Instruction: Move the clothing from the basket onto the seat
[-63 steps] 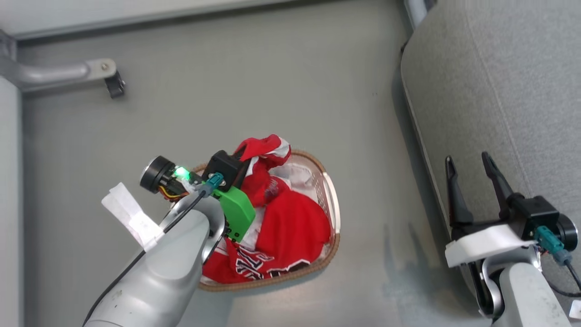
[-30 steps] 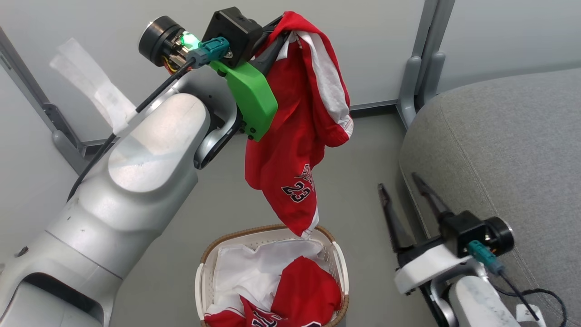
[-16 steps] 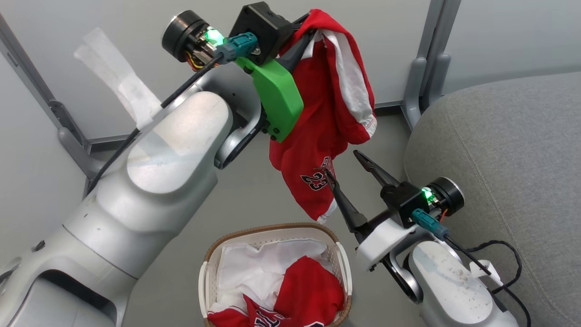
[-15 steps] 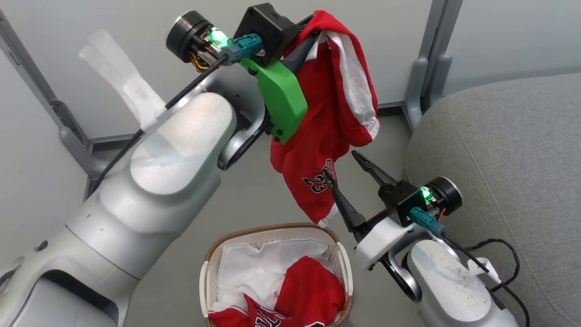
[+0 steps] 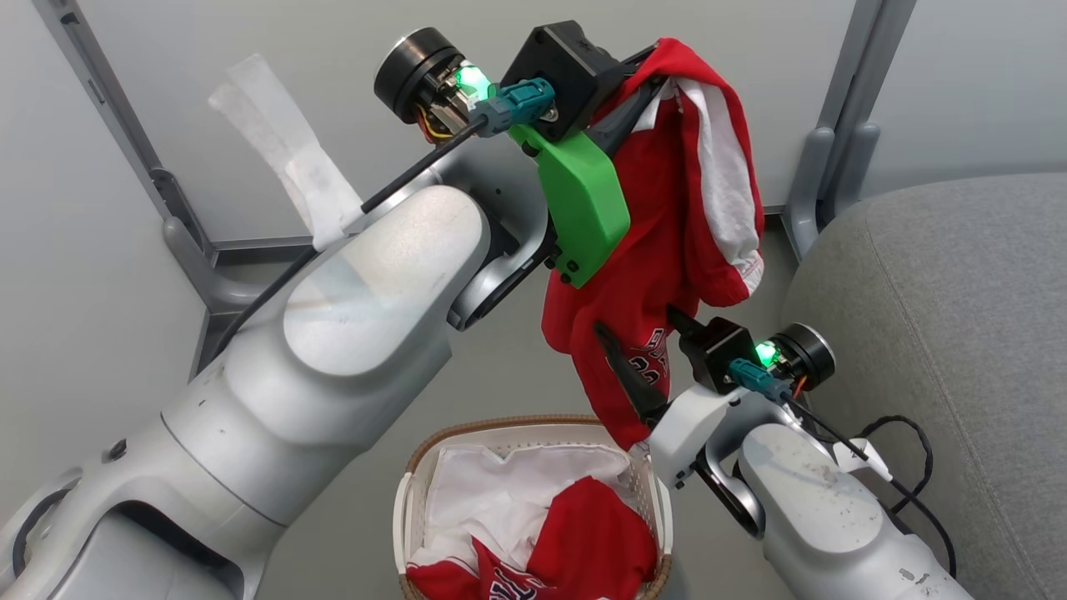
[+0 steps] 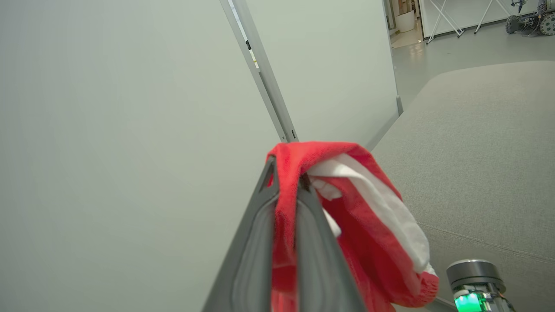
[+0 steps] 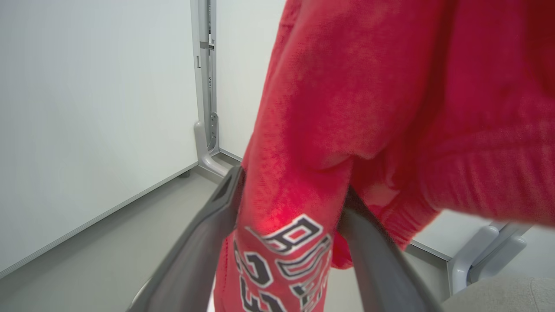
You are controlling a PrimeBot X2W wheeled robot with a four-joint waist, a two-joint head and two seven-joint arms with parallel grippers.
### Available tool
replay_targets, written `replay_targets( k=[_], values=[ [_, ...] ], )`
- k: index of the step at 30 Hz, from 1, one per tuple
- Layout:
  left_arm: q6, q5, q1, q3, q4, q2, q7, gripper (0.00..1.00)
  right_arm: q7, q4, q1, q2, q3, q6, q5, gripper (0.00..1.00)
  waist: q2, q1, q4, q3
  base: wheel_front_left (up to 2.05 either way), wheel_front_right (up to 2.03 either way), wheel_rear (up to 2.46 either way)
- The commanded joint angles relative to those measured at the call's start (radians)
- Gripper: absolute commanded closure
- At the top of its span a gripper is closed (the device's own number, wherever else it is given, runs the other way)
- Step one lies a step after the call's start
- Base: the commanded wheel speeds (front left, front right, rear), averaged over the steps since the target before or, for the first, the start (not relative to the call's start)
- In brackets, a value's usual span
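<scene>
Risk judged: hanging hem snagged on rim of basket [image 5: 500,422], or drop short of seat [image 5: 959,292], right of basket, if thin pinch is lost. Red garment [image 5: 658,250], white-striped, black-white lettering, is held high above basket in clamped left end effector [image 6: 286,173]. Lower fold is straddled by wide-open right end effector [image 7: 290,190], nothing gripped. More red clothing [image 5: 600,542] is left inside basket.

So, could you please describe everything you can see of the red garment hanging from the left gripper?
The red garment is soft knit-looking fabric with a white stripe and black-and-white lettering and a 23 low down. It hangs limp from the shut left gripper, above the basket, beside the seat. The open right gripper straddles its lower part.
</scene>
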Motion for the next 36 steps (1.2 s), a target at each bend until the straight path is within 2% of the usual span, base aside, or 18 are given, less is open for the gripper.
replay_targets(
  k=[1, 2, 9, 13, 14, 15, 16, 22, 28, 36],
  values=[
    [0.007, -0.011, 0.012, 0.001, -0.007, 0.0, 0.002, 1.0, -0.002, 0.011, -0.018, -0.004, 0.005, -0.001, 0.01, 0.78, 0.0, 0.0001, 0.009, -0.005, 0.0, 0.0, 0.0],
    [0.011, -0.014, 0.017, 0.002, -0.01, 0.004, 0.004, 1.0, -0.002, 0.018, -0.022, -0.004, 0.008, -0.001, 0.014, 1.0, 0.0, 0.0001, 0.011, -0.005, 0.0, 0.0, 0.0],
    [0.045, -0.027, 0.056, 0.023, 0.019, 0.05, -0.003, 1.0, -0.002, -0.001, -0.009, -0.004, 0.008, -0.001, 0.004, 1.0, 0.0, 0.0001, -0.004, 0.001, 0.0, 0.0, 0.0],
    [0.068, -0.036, 0.09, 0.051, 0.067, 0.08, -0.041, 1.0, -0.002, -0.035, 0.008, -0.004, -0.003, -0.001, 0.002, 1.0, 0.0, 0.0001, -0.029, 0.011, 0.0, 0.0, 0.0],
    [0.074, -0.034, 0.097, 0.056, 0.079, 0.088, -0.054, 0.7, -0.002, -0.043, 0.014, -0.004, -0.008, -0.001, 0.001, 1.0, 0.0, 0.0001, -0.035, 0.013, 0.0, 0.0, 0.0],
    [0.077, -0.029, 0.105, 0.059, 0.091, 0.096, -0.073, 0.45, -0.002, -0.054, 0.02, -0.004, -0.014, -0.001, -0.002, 1.0, 0.0, 0.0001, -0.042, 0.016, 0.0, 0.0, 0.0],
    [0.075, -0.029, 0.115, 0.059, 0.103, 0.099, -0.085, 0.0, -0.002, -0.063, 0.023, -0.004, -0.02, -0.001, -0.004, 1.0, 0.0, 0.0001, -0.049, 0.018, 0.0, 0.0, 0.0],
    [0.065, -0.067, 0.194, 0.079, 0.156, 0.108, -0.175, 0.0, -0.002, -0.111, 0.035, -0.004, -0.079, -0.001, -0.033, 1.0, 0.0, 0.0001, -0.08, 0.03, 0.0, 0.0, 0.0],
    [0.056, -0.061, 0.277, 0.057, 0.169, 0.11, -0.249, 0.0, -0.002, -0.145, 0.033, -0.004, -0.164, -0.001, -0.08, 1.0, 0.0, 0.0001, -0.115, 0.042, 0.0, 0.0, 0.0],
    [0.047, -0.037, 0.385, 0.002, 0.138, 0.097, -0.303, 0.0, -0.002, -0.197, 0.059, -0.019, -0.297, -0.001, -0.168, 1.0, 0.0, 0.0001, -0.209, 0.072, 0.0, 0.0, 0.0]
  ],
)
